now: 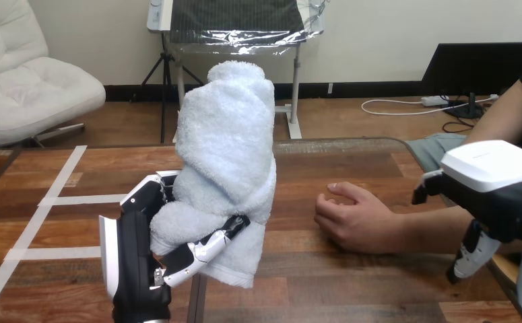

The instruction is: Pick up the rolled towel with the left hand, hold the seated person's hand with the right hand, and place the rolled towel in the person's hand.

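My left hand (137, 252) is raised above the table's near edge, its fingers and thumb curled round the lower part of a light blue rolled towel (227, 155) that stands upright in the grip. The person's hand (352, 219) rests on the table right of centre, fingers loosely curled, the forearm reaching in from the right. My right hand (490, 195) hovers over that forearm near the wrist at the view's right, its white back turned up and fingers hanging down. I cannot tell whether it touches the arm.
The wooden table (325, 168) carries strips of white tape (59, 198) on its left half. A seam between two tabletops runs down near the front centre.
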